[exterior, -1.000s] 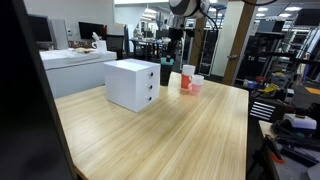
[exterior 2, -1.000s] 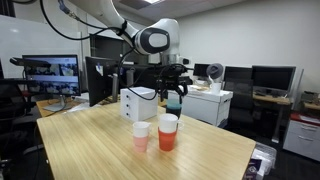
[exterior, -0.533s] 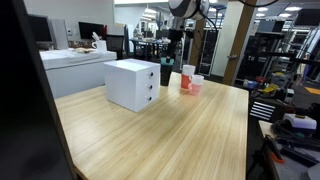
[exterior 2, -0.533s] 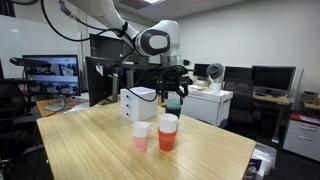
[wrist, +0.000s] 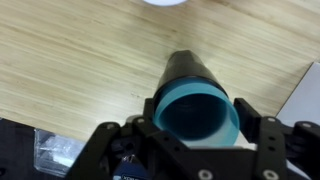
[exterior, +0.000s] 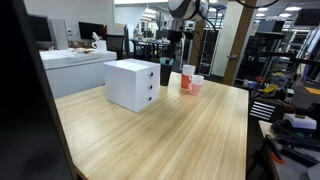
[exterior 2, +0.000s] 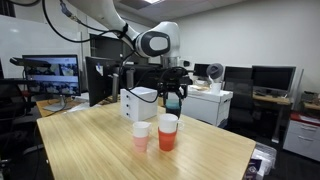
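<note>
In an exterior view, we see the arm (exterior 2: 95, 15) reach in from the upper side. Its wrist (exterior 2: 155, 42) is bent so that the gripper (exterior 2: 174, 96) points straight down and hangs in the air. In the wrist view, the two fingers (wrist: 268, 135) are clamped on either side of a cup (wrist: 195, 110).

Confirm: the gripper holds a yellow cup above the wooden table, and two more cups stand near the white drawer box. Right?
Not quite. The cup in the gripper is teal, not yellow, as the wrist view shows. The rest holds: it is above the wooden table, and an orange cup and a pink cup stand near the white drawer box.
</note>
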`<move>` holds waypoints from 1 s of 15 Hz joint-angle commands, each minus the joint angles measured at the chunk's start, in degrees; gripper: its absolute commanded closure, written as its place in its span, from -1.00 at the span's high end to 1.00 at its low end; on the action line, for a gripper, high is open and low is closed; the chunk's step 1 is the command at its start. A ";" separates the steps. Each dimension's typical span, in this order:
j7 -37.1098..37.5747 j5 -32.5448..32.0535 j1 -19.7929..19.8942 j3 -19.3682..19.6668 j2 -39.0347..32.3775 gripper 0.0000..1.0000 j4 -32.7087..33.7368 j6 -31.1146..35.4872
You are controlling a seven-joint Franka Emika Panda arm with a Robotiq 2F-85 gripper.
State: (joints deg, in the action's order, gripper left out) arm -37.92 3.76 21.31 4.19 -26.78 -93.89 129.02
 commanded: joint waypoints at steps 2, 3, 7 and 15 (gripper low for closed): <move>0.15 0.47 -0.26 0.13 0.33 0.03 -0.36 1.02; 0.13 0.52 -0.24 0.11 0.41 0.02 -0.39 0.95; 2.40 -1.21 -1.36 0.98 1.61 0.02 -0.34 -0.06; 5.85 -4.61 -3.92 2.32 7.63 0.02 -0.30 0.15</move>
State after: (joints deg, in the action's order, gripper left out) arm -34.64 1.19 18.63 5.56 -22.34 -92.38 129.18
